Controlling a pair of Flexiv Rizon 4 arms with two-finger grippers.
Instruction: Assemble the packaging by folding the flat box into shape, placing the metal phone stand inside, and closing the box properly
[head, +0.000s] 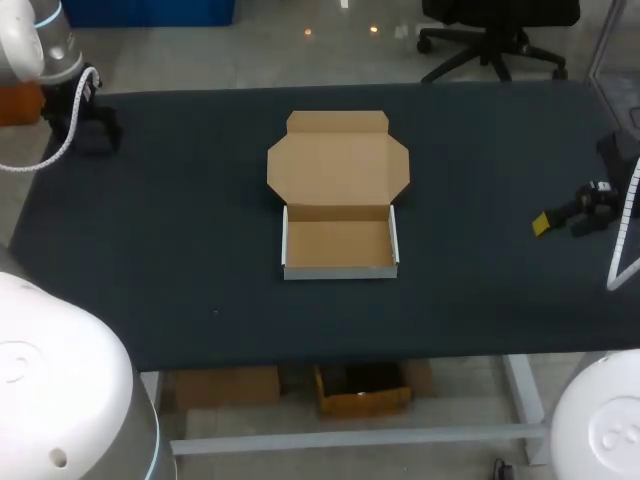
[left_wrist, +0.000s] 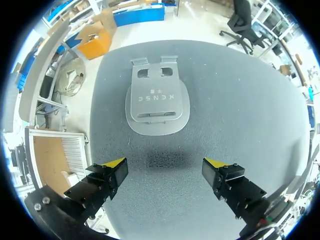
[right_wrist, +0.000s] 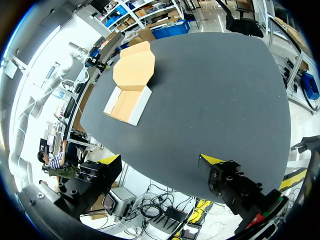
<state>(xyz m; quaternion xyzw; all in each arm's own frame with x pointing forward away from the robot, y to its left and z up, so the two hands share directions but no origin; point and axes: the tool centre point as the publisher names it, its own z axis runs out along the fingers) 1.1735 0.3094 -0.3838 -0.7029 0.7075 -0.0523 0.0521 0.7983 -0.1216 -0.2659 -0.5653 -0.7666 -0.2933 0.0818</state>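
Roughly midway across the dark grey cloth-covered surface (head: 480, 160): brown cardboard box with white outer walls (head: 338, 200), folded into a shallow tray, lid flap spread flat and open at 12 o'clock of the tray. Shows from the right wrist too, well ahead of the right gripper (right_wrist: 161, 160) and apart from it. Right gripper at 3 o'clock of the box, near the surface's edge, fingers spread wide, holding nothing. Left gripper (left_wrist: 165, 167) off at 10 o'clock of the box, hovering over the cloth with jaws wide, gripping nothing. Just ahead of it, lying flat on the surface: silver-grey metal phone stand (left_wrist: 157, 100) with a rounded base and two cut-outs at its far end, clear of both yellow tips.
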